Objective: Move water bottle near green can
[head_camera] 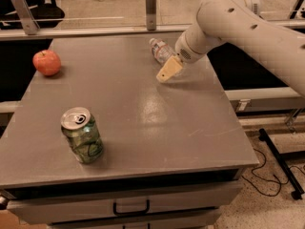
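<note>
- Gripper (167, 70): tan, wedge-shaped, right of centre in the upper half of the frame, pointing down and to the left, low over the table (157, 123).
- Spread or pressed together: impossible to tell from this angle; nothing seen in its grasp.
- Just above and slightly left of it, the water bottle (160, 49): clear, ribbed, lying on its side on the table top, one end toward the upper left, the other end hidden behind the wrist.
- Contact between gripper and bottle: cannot be told; very close at the least.
- Behind the gripper, the white arm (238, 23): thick, with small dark holes, running in from the upper right corner and bending down at a rounded joint.
- Below and left of the gripper, a wide bare stretch of grey table top with a faint shine.
- Lower left of the frame, the green can (83, 136): standing upright near the front edge, silver top with pull tab, pale swirls on the side, well apart from the bottle.
- Upper left, a red apple (46, 62) near the table's left edge, far from both bottle and can.
- Along the bottom, a drawer front with a dark handle (131, 208).
- At the top edge, two metal posts (151, 7) on a rail behind the table.
- Lower right, a black cable (269, 173) and a dark stand leg on the speckled floor.
</note>
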`<state>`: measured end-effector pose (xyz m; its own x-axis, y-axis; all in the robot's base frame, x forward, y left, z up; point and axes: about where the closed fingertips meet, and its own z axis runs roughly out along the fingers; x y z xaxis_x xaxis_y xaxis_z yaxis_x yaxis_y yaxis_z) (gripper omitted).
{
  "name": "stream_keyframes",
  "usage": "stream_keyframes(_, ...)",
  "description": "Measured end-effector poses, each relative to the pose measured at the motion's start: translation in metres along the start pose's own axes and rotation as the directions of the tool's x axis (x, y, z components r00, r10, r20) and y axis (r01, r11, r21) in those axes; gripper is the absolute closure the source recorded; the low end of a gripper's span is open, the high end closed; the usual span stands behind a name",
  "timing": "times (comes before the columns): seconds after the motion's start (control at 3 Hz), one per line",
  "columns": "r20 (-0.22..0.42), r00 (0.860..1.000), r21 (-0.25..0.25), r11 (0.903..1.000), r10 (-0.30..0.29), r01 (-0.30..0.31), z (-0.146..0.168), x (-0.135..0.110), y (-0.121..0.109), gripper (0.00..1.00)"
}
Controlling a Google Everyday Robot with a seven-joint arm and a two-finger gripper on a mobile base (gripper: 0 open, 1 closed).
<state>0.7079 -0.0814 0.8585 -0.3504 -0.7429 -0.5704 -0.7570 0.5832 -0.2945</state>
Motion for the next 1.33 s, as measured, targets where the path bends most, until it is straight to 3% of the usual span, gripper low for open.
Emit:
stream_keyframes(0.33, 0.013, 0.999, -0.002, 0.9994, 0.034, -0.034, 0.007, 0.002, -0.008, 0.42)
stream_keyframes(0.67, 0.047, 0.999, -0.031, 0.9994, 0.017, -0.016, 0.001, -0.007, -0.004, 0.64)
stream_keyframes(1.0, 0.083, 0.995, -0.139, 0.9886, -0.047, 0.058, -0.015, -0.013, 0.034, 0.88)
stream_keyframes(1.33, 0.145, 0.982, -0.291, 0.9429, -0.124, 0.162, -0.045, -0.017, 0.089, 1.00)
